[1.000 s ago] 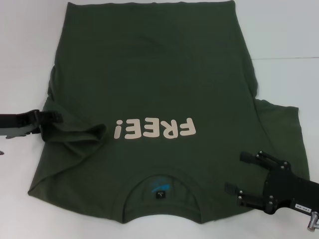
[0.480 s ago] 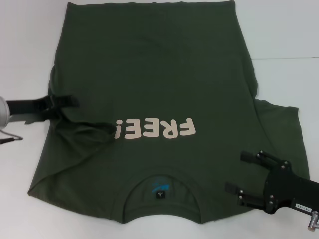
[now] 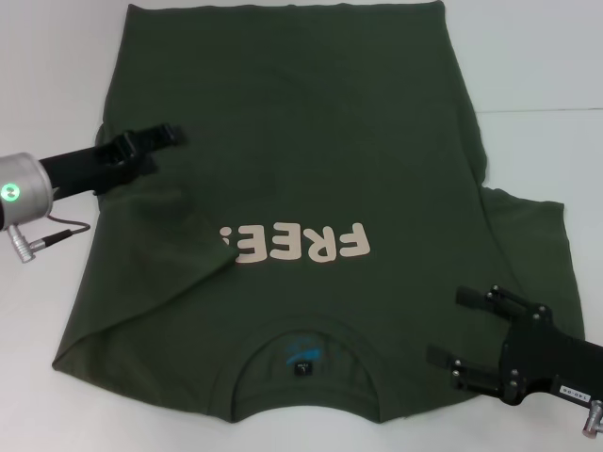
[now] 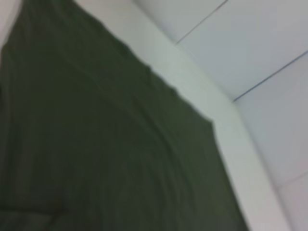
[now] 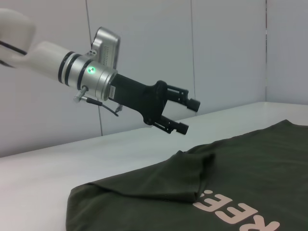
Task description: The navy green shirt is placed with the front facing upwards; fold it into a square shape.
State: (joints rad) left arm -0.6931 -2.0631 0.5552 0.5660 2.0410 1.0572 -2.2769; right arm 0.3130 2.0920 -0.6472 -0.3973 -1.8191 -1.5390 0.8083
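The navy green shirt (image 3: 301, 141) lies spread front-up on the white table (image 3: 528, 75), its white "FREE!" print (image 3: 297, 245) and collar (image 3: 301, 353) toward me. Its left sleeve (image 3: 160, 254) is folded inward onto the body and covers the edge of the print. My left gripper (image 3: 168, 149) hovers open above the shirt's left side, holding nothing; the right wrist view shows it (image 5: 189, 115) well above the cloth (image 5: 183, 173). Over the shirt's right shoulder, my right gripper (image 3: 447, 326) stands open beside the spread right sleeve (image 3: 532, 245). In the left wrist view, only the shirt (image 4: 96, 159), table and wall show.
Bare white table (image 3: 47, 358) surrounds the shirt on the left, right and near sides. A seam line crosses the table at the far right (image 3: 546, 110). A pale wall (image 5: 144, 38) stands behind the table.
My left gripper has risen from the left sleeve and moved toward the shirt's far end. The sleeve now lies flatter on the body. The right gripper has not moved.
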